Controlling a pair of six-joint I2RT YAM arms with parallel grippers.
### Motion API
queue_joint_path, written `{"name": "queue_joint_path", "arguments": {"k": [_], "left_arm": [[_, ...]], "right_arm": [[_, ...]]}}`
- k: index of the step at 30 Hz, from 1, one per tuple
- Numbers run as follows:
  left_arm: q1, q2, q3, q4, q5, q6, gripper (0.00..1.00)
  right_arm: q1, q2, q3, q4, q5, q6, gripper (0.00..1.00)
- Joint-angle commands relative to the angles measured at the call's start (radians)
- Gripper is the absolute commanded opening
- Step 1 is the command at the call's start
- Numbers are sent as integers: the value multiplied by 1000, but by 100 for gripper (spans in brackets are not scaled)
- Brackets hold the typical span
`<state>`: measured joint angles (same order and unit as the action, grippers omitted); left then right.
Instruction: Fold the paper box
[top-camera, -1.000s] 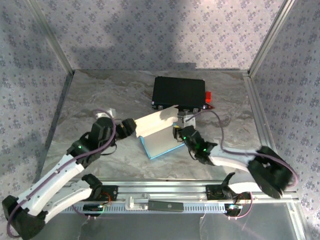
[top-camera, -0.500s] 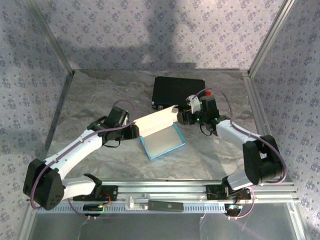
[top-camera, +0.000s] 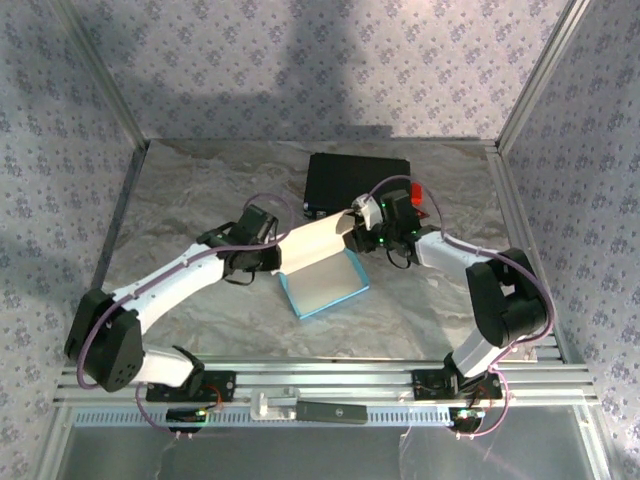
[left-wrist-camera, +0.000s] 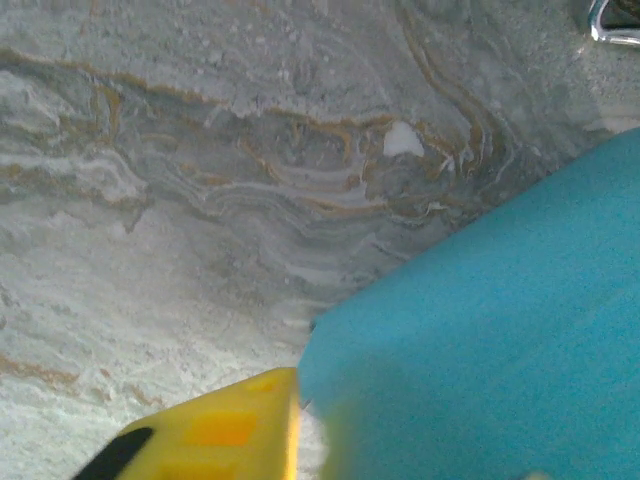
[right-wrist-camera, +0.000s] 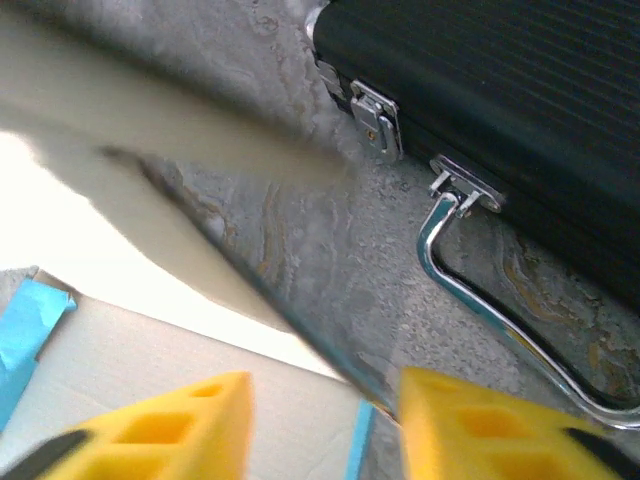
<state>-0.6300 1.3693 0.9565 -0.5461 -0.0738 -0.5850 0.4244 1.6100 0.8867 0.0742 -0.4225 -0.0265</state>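
We are looking at a robot lab cell, not a home: a marble-print surface (top-camera: 200, 200) boxed in by patterned walls (top-camera: 300, 70) on aluminium posts (top-camera: 535, 80), with a left arm (top-camera: 170, 285) and right arm (top-camera: 450, 252) bolted to a slotted rail (top-camera: 330, 383).

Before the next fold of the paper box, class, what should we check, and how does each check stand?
1. Paper box base resting on the table: ok.
2. White flap raised between both arms: ok.
3. Right jaws astride the flap's edge: ok, with a gap showing.
4. Left jaws gripping the box: cannot tell; one yellow finger sits beside the cyan face.
5. Room from the black case: not ok; its metal handle lies close to the right jaws.
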Motion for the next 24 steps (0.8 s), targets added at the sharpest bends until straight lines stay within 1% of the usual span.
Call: {"name": "queue_joint_path", "arguments": {"k": [1,4,5,7,8,13,15,17,18,21,24], "left_arm": [[-8,25,56,22,-70,-6,12],[-9,51,73,62,-80,-33,2],[-9,59,75,77,-87,-48,0],[-9,69,73,109,-96,-76,0],[-11,73,72,124,-107,-93,0],[-19,60,19,248,-156,-177,0],[-41,48,3,300,-176,-174,0],[-60,41,5,298,-222,-174,0],[-61,39,-1,309,-227,-180,0],[-63,38,-37,376,-223,-230,0],[-69,46,-67,439,-222,-276,0]], "right_arm": [[29,-6,4,27,53,12,29],[67,-27,-40,60,162,68,13],[81,-31,-56,75,205,97,8],[98,-39,-96,119,275,161,1],[113,-47,-123,152,324,201,0],[216,-99,-253,330,561,360,0],[262,-115,-298,403,615,390,0],[287,-123,-305,400,677,423,0],[298,-123,-306,398,705,449,0],[334,-107,-291,380,806,563,0],[368,-69,-267,392,868,645,0]]}}
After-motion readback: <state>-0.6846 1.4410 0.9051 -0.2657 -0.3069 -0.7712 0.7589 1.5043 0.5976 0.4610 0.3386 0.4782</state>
